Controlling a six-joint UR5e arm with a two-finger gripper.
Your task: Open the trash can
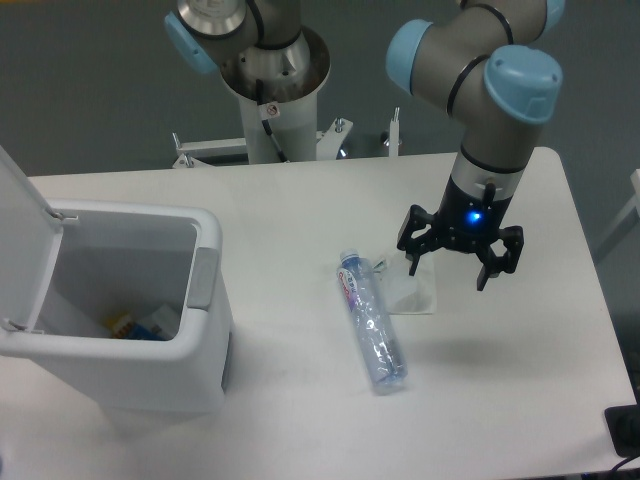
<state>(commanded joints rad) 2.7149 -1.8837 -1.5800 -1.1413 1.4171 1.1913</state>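
My gripper (452, 268) hangs over the right half of the table (300, 200), fingers spread apart and holding nothing, a blue light glowing on the wrist just above them. I see 2 dark fingers pointing down, and beneath them lies a small clear plastic bag or wrapper (415, 290), flat on the tabletop. The fingertips float well over it. Just beside that, toward the middle of the table, a clear bottle (371, 322) lies on its side, its cap end pointing toward me.

Farther out, well apart from my gripper, the trash can (150, 300) stands at the left edge of the table. Its lid (22, 245) is swung up and back on the far left side, and I look straight down into the bin, where a few coloured scraps rest at the bottom. The grey push-button (203, 278) sits on the rim facing the gripper's side.

As I judge it, the task is done: the can stands open and nothing is left for me to press or lift. The bottle and the wrapper lie between my gripper and the bin, so the can is across the table from where I hover.
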